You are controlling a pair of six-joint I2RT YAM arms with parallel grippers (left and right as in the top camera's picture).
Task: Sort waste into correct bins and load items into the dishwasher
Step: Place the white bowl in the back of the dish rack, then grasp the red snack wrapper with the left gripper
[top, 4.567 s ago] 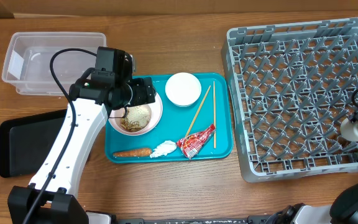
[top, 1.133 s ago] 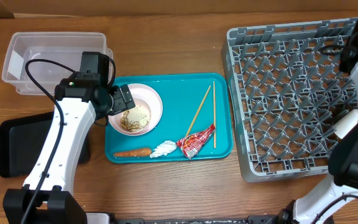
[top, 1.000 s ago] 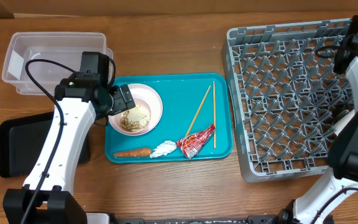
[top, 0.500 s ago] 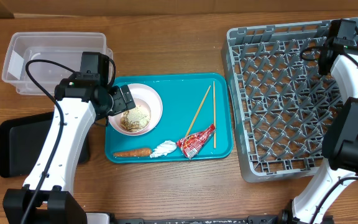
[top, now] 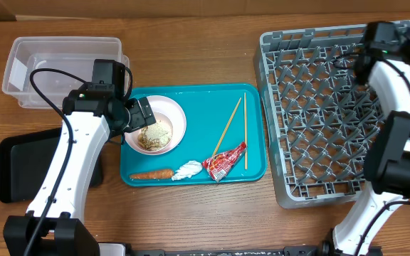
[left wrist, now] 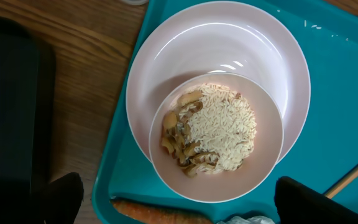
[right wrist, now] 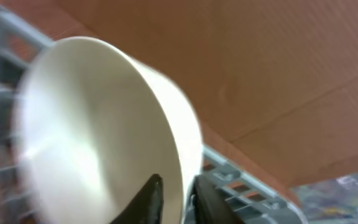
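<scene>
Right claw [right wrist: 178, 200] clamped on rim of white bowl [right wrist: 86, 143], at far right of dish rack [top: 319, 128]. Left claw [left wrist: 185, 204] hung spread wide above rice bowl [left wrist: 267, 143] stacked on plate [left wrist: 229, 50], in teal tray [top: 258, 131].

Robot lab: wooden table [top: 191, 57], arms [top: 73, 167], dish rack [top: 319, 107]

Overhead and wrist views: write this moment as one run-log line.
left gripper open over rice bowl | right gripper shut on white bowl at rack | carrot, napkin, wrapper, chopsticks on teal tray
</scene>
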